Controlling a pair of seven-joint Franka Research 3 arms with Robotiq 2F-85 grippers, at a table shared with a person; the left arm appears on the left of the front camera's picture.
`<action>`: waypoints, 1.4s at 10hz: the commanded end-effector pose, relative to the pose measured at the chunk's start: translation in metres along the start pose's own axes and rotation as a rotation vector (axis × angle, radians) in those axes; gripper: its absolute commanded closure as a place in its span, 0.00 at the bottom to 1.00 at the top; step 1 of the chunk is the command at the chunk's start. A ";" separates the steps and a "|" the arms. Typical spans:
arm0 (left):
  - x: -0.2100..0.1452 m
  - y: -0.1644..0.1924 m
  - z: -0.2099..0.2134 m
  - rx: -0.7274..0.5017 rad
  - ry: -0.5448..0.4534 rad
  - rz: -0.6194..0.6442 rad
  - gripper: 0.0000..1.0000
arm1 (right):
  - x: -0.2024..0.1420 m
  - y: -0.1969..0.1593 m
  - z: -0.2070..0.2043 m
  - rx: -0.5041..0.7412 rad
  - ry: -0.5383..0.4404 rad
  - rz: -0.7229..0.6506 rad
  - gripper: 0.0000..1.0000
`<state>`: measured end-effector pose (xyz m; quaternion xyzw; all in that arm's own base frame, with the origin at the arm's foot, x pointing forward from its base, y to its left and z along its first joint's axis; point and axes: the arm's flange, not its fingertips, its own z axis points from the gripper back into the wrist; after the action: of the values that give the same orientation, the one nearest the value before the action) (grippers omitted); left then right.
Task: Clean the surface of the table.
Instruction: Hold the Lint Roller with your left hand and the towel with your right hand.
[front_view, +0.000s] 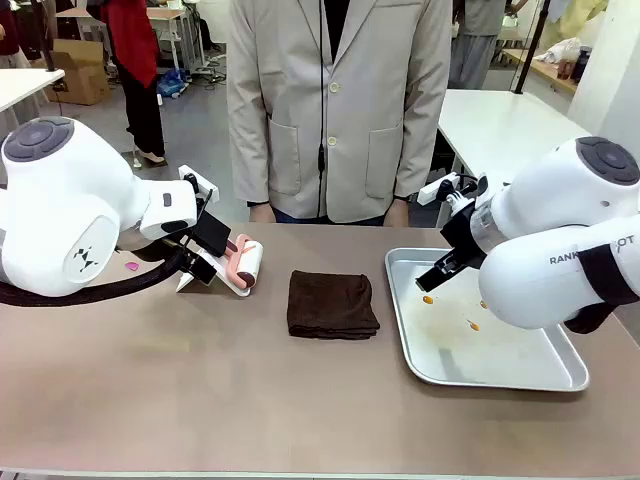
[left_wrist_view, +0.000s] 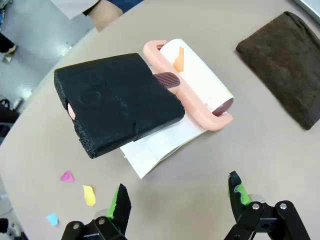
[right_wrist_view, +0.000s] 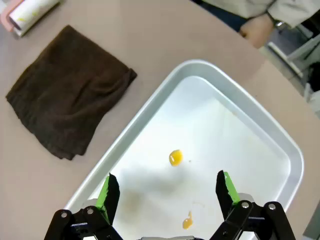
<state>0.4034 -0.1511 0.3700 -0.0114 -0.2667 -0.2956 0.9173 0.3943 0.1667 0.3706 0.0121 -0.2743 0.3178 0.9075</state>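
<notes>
Table (front_view: 200, 400): spans the foreground, with the cloth (front_view: 332, 303) at its middle.
Left gripper (left_wrist_view: 177, 189): fingers wide apart, empty, above the table beside the roller (left_wrist_view: 195, 85), left of cloth.
Right gripper (right_wrist_view: 167, 185): fingers wide apart, empty, over the tray (right_wrist_view: 280, 145), right of cloth.

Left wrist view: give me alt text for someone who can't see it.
Open left pincer hovers over a taupe table, facing a pink lint roller partly covered by a black block. A brown cloth lies upper right; small coloured paper scraps lie lower left.
</notes>
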 end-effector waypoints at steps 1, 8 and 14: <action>0.000 0.000 0.000 0.000 0.000 0.000 0.00 | 0.000 0.000 0.000 0.000 0.000 0.000 0.00; 0.000 0.000 0.000 0.000 0.000 0.000 0.00 | 0.000 0.000 0.000 0.000 0.000 0.000 0.00; -0.001 -0.002 0.021 -0.120 -0.030 0.016 0.00 | 0.016 0.004 0.024 0.073 0.132 -0.230 0.00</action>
<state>0.4009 -0.1560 0.3736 -0.0263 -0.2669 -0.2944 0.9173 0.3933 0.1642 0.3728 0.0230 -0.2321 0.2703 0.9341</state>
